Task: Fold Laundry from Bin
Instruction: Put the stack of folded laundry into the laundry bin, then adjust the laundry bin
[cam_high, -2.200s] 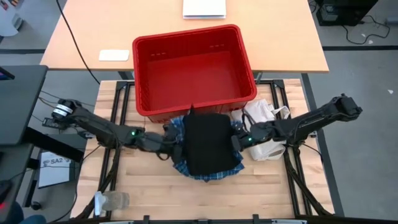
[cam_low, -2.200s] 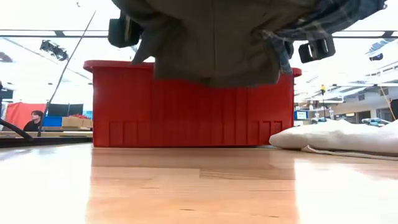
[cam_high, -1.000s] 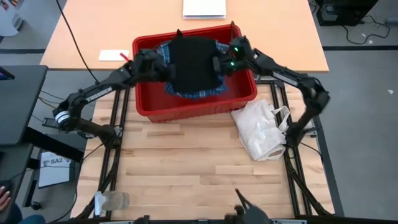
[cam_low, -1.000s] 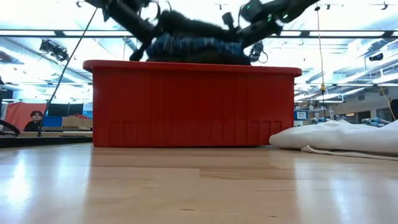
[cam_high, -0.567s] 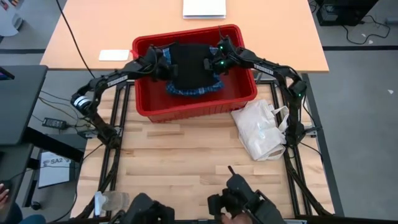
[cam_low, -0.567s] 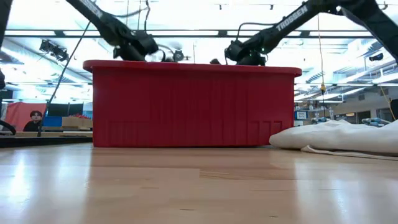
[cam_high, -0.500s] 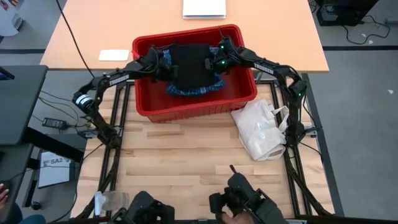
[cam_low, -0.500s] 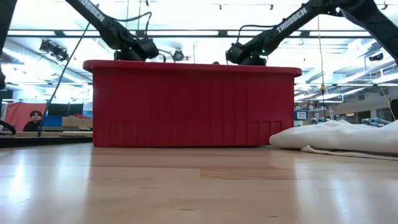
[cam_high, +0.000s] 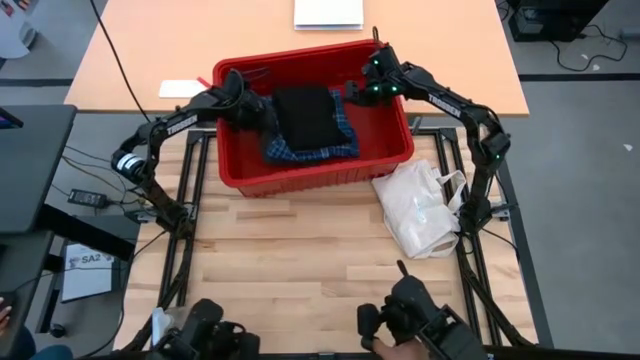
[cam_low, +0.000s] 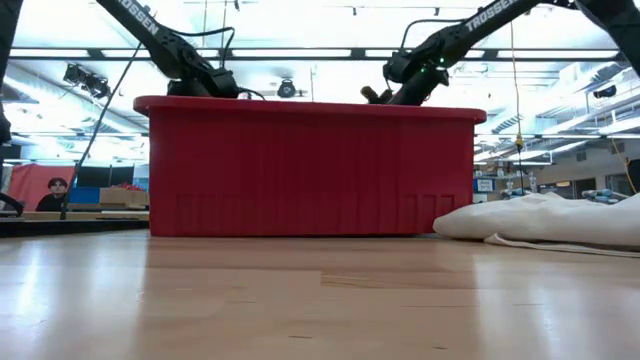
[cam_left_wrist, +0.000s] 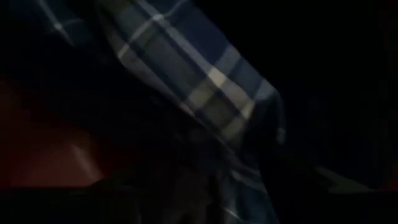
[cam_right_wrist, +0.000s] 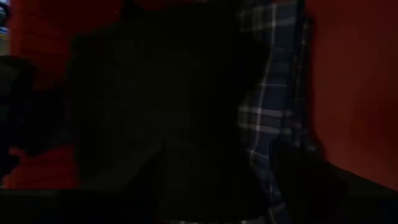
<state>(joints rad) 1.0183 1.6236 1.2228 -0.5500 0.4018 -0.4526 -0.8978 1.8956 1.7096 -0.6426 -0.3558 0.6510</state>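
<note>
From above: folded laundry (cam_high: 307, 122) lying inside the red bin (cam_high: 395, 150), left tool (cam_high: 252, 110) and right tool (cam_high: 352, 92) flanking it. From worktop (cam_low: 320, 300) level, only bin wall and arms. Both tools' fingers stand open. White bag (cam_high: 420, 208) beside bin.

We see a bright red bin (cam_high: 395, 150) holding a blue-and-white plaid shirt (cam_high: 343, 123) under a black piece (cam_high: 305, 115). Beside it lies a white bag (cam_high: 420, 208) on the pale wooden table (cam_high: 300, 260). Both arms are dark.
</note>
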